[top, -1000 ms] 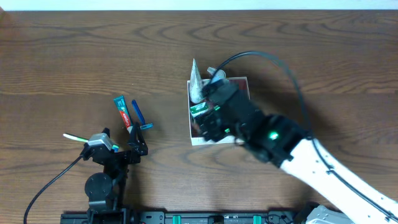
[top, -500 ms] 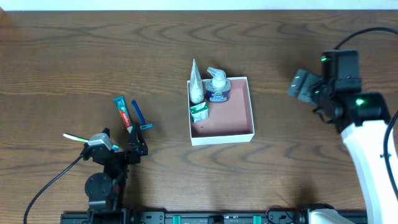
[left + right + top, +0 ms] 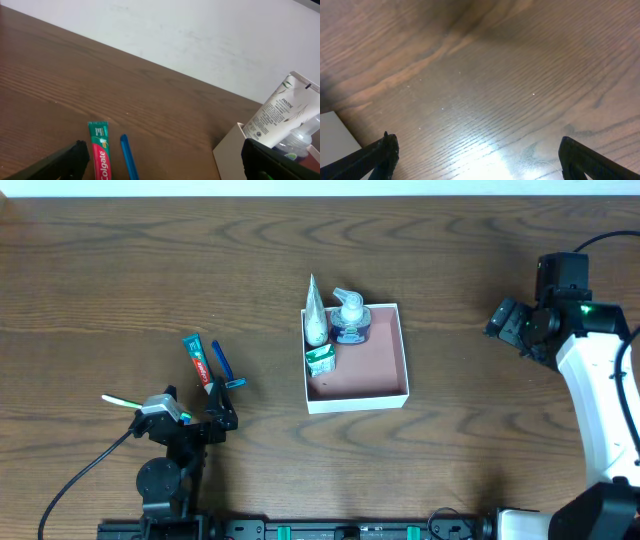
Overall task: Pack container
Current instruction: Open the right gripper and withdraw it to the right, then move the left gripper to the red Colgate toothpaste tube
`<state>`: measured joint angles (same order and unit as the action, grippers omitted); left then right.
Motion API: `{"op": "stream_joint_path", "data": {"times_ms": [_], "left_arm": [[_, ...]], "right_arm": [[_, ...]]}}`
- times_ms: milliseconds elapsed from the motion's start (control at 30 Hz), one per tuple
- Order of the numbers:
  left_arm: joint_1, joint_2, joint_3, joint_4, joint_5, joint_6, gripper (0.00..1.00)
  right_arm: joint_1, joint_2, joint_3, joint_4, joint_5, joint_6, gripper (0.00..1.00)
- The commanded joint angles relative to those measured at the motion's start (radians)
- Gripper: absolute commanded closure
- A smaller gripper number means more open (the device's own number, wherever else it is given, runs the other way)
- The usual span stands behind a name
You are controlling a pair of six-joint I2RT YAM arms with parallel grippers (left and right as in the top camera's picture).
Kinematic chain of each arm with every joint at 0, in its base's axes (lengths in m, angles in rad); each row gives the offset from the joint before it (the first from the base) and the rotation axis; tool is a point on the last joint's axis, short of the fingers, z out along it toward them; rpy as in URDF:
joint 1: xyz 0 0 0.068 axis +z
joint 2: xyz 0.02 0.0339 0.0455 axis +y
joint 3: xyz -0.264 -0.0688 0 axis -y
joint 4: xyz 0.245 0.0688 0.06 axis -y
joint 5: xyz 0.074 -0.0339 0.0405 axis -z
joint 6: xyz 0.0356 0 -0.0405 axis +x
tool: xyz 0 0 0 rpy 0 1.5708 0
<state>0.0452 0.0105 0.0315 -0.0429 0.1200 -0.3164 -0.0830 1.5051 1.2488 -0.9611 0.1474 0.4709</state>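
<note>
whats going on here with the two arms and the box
A white tube, a pump bottle and a small green box are already in the container. A toothpaste tube and a blue stick-like item lie on the table just ahead of the left gripper, which is open and empty. The right gripper, also open and empty, hangs over bare table right of the container.

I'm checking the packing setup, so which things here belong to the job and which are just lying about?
Belongs: container; inside it, white tube, pump bottle, green-white carton; probably still to pack, toothpaste, blue-handled item.
Lying about: nothing certain; green stick unclear.
</note>
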Motion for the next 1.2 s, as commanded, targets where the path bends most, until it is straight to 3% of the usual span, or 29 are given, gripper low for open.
{"op": "stream_joint_path", "data": {"times_ms": [0, 200, 367, 500, 833, 1167], "left_arm": [[0.006, -0.002, -0.027, -0.018, 0.002, 0.009, 0.02], [0.004, 0.025, -0.019, 0.019, 0.079, -0.004, 0.02], [0.004, 0.121, 0.121, -0.083, 0.021, -0.01, 0.02], [0.004, 0.36, 0.352, -0.23, -0.081, 0.007, 0.02], [0.004, 1.121, 0.962, -0.727, -0.079, 0.017, 0.02], [0.004, 1.486, 1.025, -0.848, -0.08, 0.017, 0.02]], "right_arm": [[-0.008, 0.016, 0.013, -0.001, 0.006, 0.014, 0.01], [-0.008, 0.016, 0.013, -0.001, 0.006, 0.015, 0.01], [-0.008, 0.016, 0.013, -0.001, 0.006, 0.014, 0.01], [-0.008, 0.016, 0.013, -0.001, 0.006, 0.014, 0.01], [-0.008, 0.016, 0.013, -0.001, 0.006, 0.015, 0.01], [-0.008, 0.016, 0.013, -0.001, 0.006, 0.014, 0.01]]}}
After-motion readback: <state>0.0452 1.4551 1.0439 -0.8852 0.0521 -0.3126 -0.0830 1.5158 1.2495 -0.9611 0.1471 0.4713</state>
